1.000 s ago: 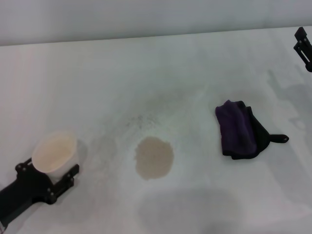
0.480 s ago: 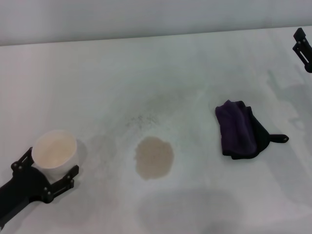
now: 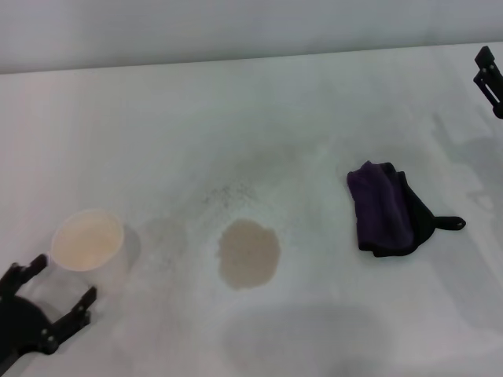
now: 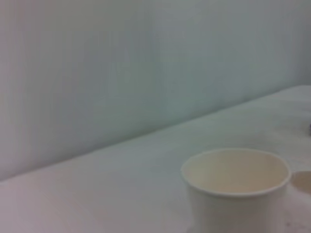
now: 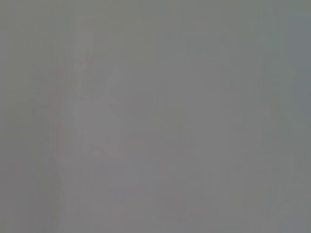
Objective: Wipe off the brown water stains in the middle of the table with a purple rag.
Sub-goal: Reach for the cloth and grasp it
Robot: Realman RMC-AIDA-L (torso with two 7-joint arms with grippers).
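On the desk point(image 3: 259, 102), right of centre, purple rag point(image 3: 381, 208) lies folded, long axis running near-to-far, black loop tab pointing right. Brown water stain sits mid-desk. Left claw point(image 3: 49, 294) spread apart, just short of paper cup point(image 3: 87, 239). Right claw point(image 3: 489, 78) at far right edge, open.

L tool point(image 3: 55, 294) open, low near corner; R tool point(image 3: 489, 78) parked far right.

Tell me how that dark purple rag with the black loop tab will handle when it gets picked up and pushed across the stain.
The dark purple rag with black edging lies folded and rumpled on the white table, so it will probably droop and unfold when lifted. It looks soft and thin, likely light. Pushed over the tan-brown stain, it may bunch rather than slide flat.
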